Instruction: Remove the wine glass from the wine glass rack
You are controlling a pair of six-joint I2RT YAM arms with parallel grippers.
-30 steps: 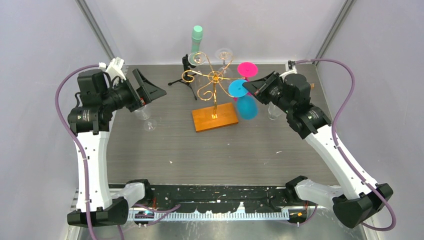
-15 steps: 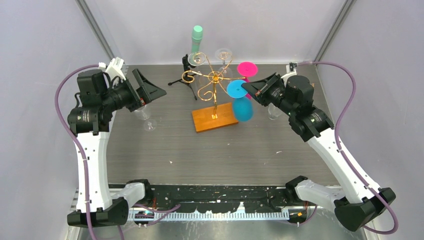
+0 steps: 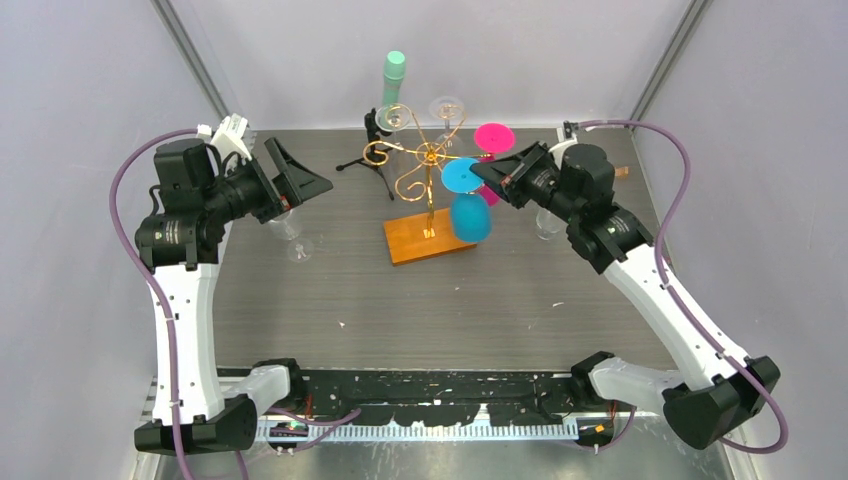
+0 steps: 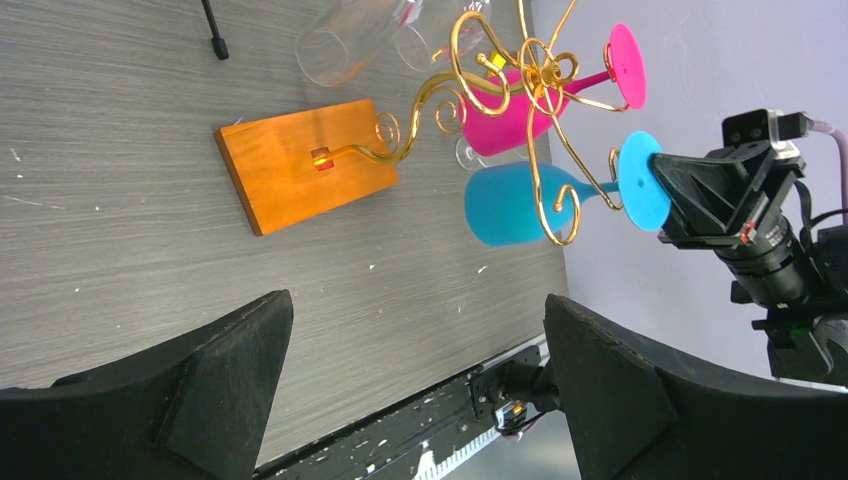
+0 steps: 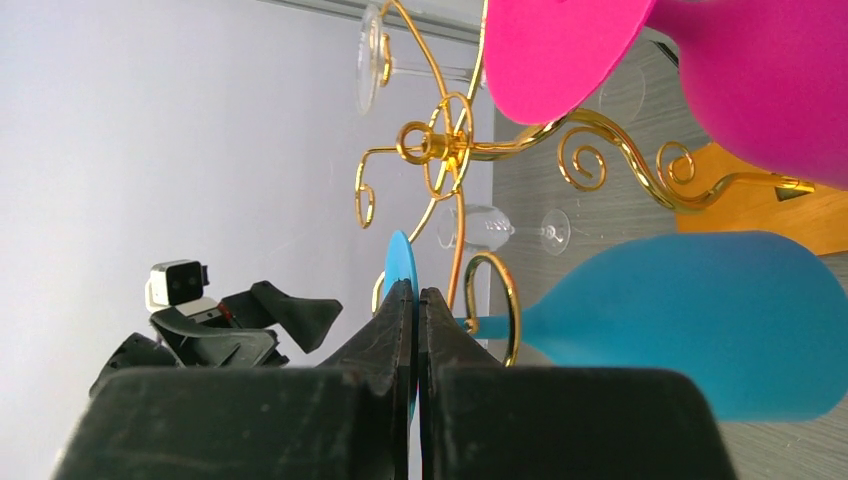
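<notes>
The grey, wood-grained table (image 3: 330, 290) carries everything. The left arm (image 3: 185, 290), white shell with black joints, stands by the left edge exactly as it did a second ago. Its left gripper (image 3: 305, 168) is spread wide with nothing between the black wedge-shaped fingers.

The right arm (image 3: 660, 290) reaches in from the right edge towards the middle. Its right gripper (image 5: 410, 292) has gone from nearly shut to fully clenched, and its flat black fingers pinch the thin round foot of the blue wine glass (image 3: 470, 215).

The wine glass rack (image 3: 430, 155) sits in the middle of the far half of the table. It is thin, shiny gold wire curling into spirals from a centre post, set on a rectangular orange-brown wooden base (image 3: 428, 235). The blue wine glass has moved with the gripper, its bowl now closer to the post and hanging over the right end of the base. It has a matte, opaque bowl and hangs tilted, and its stem is still threaded through a curled wire loop on the rack's right side.

A pink wine glass (image 3: 494, 138) of the same matte finish hangs on the arm behind it. Clear stemware (image 3: 447, 106) hangs at the far side of the rack. One clear glass (image 3: 292, 238) stands on the table near the left arm and another (image 3: 548, 222) stands by the right arm. A small black tripod (image 3: 377, 160) stands left of the rack, with a mint-green cylinder (image 3: 394, 68) at the far edge.
</notes>
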